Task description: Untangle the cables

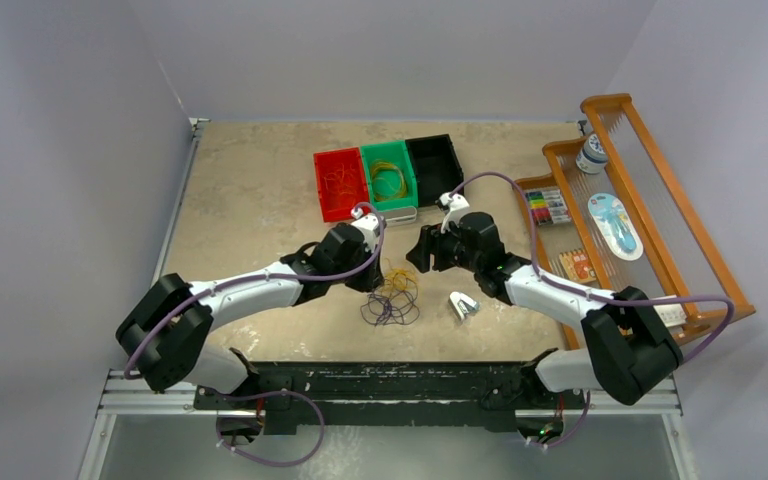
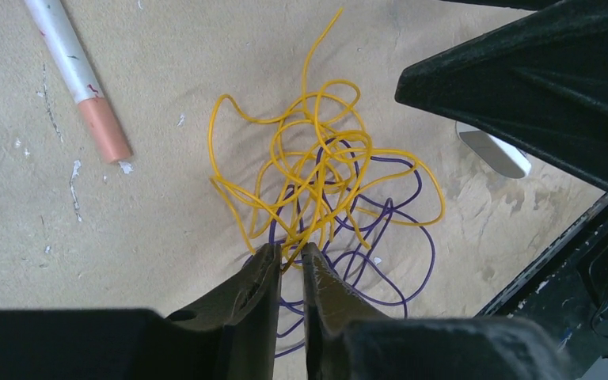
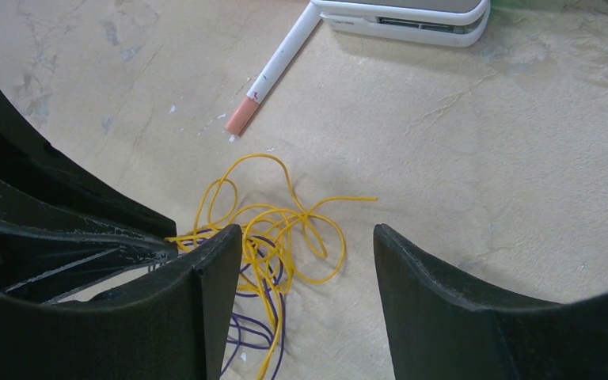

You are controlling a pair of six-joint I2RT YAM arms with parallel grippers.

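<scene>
Yellow cable (image 2: 322,162) lies tangled over purple cable (image 2: 364,253) on table (image 2: 166,237), front centre, between the arms. Left wrist view: left gripper (image 2: 289,252) closing over the tangle. Right wrist view: right gripper (image 3: 307,231) spread wide over the tangle. Pen (image 2: 75,75) beside the tangle, clear only in the wrist views. White object (image 2: 495,150) half hidden, unidentifiable.

Robotics lab cell: bare lilac-grey walls (image 1: 70,150) enclose a scuffed beige worktop (image 1: 250,190); two black-and-white robot arms (image 1: 245,292) mounted at its edge.
</scene>
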